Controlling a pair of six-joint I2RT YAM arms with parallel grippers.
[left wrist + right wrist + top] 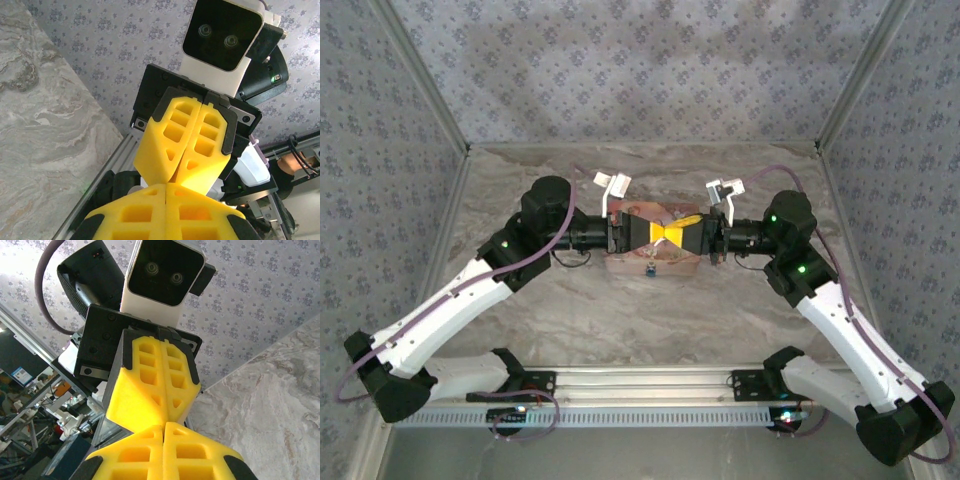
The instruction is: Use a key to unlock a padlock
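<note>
Seen from above, the left fingers and right fingers meet tip to tip over the pink box. Each pair is pressed fully together, with nothing visible between them. The padlock lies at the box's near edge, at about 7 o'clock from that meeting point. That puts it slightly to the left arm's side, though both arms are near. It is too small to judge its long axis. Reaching it likely means drawing back toward 6 o'clock and descending.

Left gripper, right gripper both closed, tips touching, arms angled inward.
</note>
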